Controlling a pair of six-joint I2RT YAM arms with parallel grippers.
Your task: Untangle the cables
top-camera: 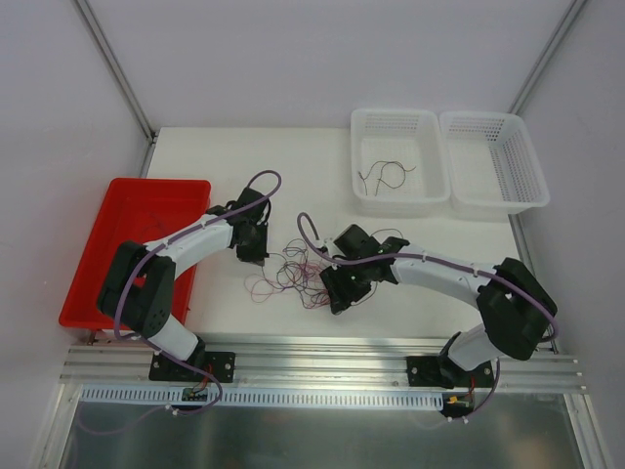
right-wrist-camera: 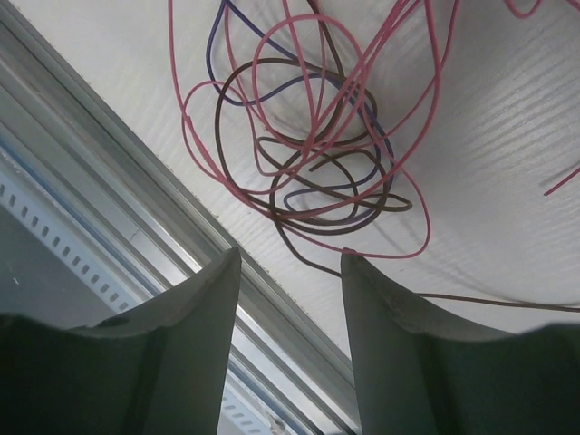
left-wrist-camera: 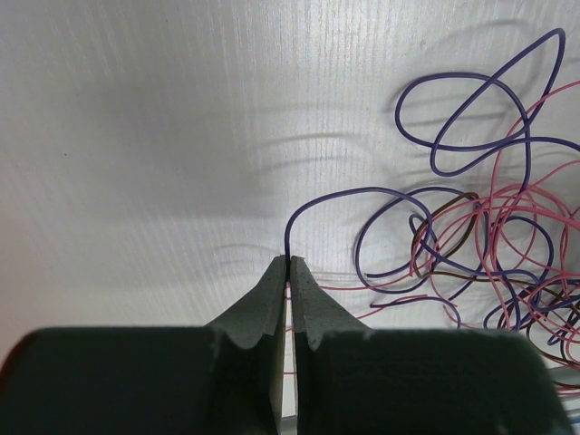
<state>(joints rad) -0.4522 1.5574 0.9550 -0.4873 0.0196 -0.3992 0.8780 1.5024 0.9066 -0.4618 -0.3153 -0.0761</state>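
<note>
Left end effector: fingers pressed together at the tips, pinching a purple cable that rises from between them, arches to the right and runs into the tangle.
Right end effector: fingers spread, with a dark brown cable running into the gap. The tips sit low over the surface at the near edge of the tangle. A pink loop comes right up to one fingertip; whether it touches cannot be told.
Cables: one loose knot of purple, pink and dark brown loops lying on the surface between the two end effectors, the strands crossing over and under each other.
Surface: white, finely ribbed, carrying the knot near its middle.
Rail: an aluminium profile along the near edge, just beside the right fingers.
Dark strand: a thin curled cable lying apart from the knot, inside the nearer-left white basket.
Second basket: white, touching the first on its right.
Red tray: at the left edge, partly under the left arm.
Left arm: elbow bent, forearm reaching right, wrist tipped down at the knot's left side.
Right arm: arched leftward, wrist tipped down at the knot's right side.
</note>
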